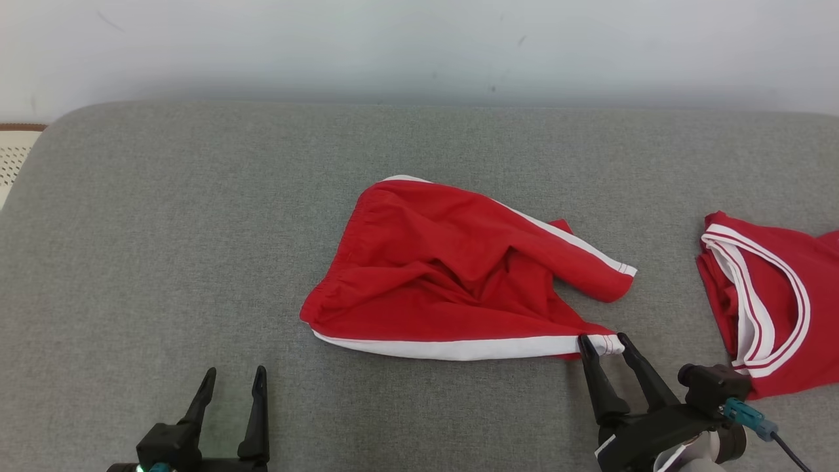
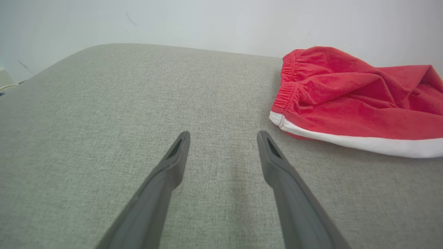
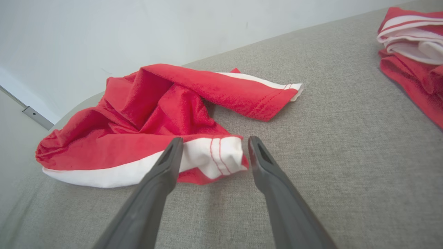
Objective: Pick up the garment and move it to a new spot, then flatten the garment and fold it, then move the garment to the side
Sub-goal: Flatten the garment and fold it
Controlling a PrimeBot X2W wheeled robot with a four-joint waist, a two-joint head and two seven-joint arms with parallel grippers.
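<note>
Red shorts (image 1: 446,275) crumpled mid-cushion (image 1: 196,229). At their four o'clock, right gripper (image 1: 602,337) with fingers spread, straddling the white hem corner (image 3: 221,152) but not pinching it. Left gripper (image 1: 236,370) spread wide over bare fabric, well apart at eight o'clock. Second red garment (image 1: 773,308) at three o'clock.

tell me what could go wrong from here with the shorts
1. The right gripper stands open around just the white hem corner of the red shorts; such a small bite may slip on lifting.
2. The shorts lie crumpled; a one-corner lift may bunch them more.
3. Another red garment lies close on the right; dragging that way could snag it.
</note>
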